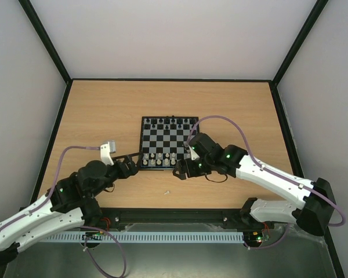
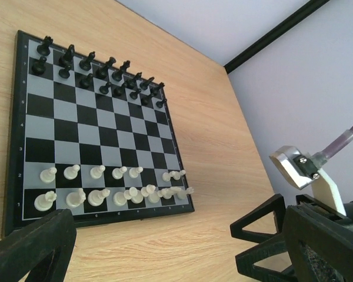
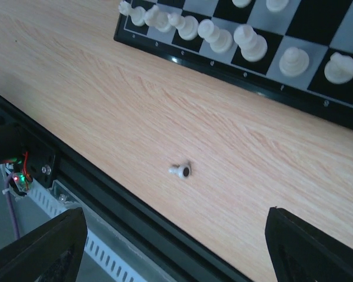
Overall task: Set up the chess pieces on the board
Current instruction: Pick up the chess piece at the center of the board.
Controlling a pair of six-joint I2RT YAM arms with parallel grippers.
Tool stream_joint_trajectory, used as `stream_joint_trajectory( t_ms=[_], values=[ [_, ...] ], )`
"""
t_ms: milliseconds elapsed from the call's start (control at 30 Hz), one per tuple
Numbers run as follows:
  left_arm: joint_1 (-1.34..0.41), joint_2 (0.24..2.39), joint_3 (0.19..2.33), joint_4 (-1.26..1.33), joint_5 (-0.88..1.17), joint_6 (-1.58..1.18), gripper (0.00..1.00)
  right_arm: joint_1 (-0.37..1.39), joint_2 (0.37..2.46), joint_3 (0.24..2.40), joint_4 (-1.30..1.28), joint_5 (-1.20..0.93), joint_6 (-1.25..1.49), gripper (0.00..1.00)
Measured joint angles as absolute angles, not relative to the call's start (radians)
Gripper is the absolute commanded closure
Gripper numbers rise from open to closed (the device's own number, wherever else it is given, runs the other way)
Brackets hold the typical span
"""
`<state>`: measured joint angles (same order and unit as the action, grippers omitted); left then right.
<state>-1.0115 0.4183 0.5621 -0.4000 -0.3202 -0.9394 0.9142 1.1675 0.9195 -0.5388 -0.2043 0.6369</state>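
The board lies mid-table, with white chess pieces standing in its two near rows. One small white piece lies on its side on the wood in front of the board, also visible from above as a speck. My right gripper hovers over that fallen piece, open wide with nothing between its fingers. Off the board's near left corner, my left gripper is open and empty.
Black pieces fill the board's two far rows. A black rail and a white slotted strip run along the table's near edge, close to the fallen piece. Dark frame posts stand at the table's back corners.
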Motion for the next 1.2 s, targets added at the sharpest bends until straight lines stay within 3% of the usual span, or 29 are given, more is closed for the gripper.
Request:
stream_joint_trajectory(
  t_ms=[133,700,900,1200],
  values=[
    [-1.011,0.504,0.562,-0.373,-0.318,-0.952,0.01,0.914,1.172,0.891,-0.472,-0.202,0.627,0.08],
    [-1.051,0.725,0.382,-0.167,-0.187,-0.962,0.03,0.914,1.037,0.673,-0.318,-0.202,0.664,0.12],
    [-1.171,0.865,0.371,-0.118,-0.232,-0.974,0.12,0.914,0.966,0.62,-0.307,-0.189,0.72,0.14],
    [-1.29,1.06,0.375,-0.089,-0.367,-0.945,0.43,0.914,0.818,0.543,-0.308,-0.157,0.794,0.16]
  ],
)
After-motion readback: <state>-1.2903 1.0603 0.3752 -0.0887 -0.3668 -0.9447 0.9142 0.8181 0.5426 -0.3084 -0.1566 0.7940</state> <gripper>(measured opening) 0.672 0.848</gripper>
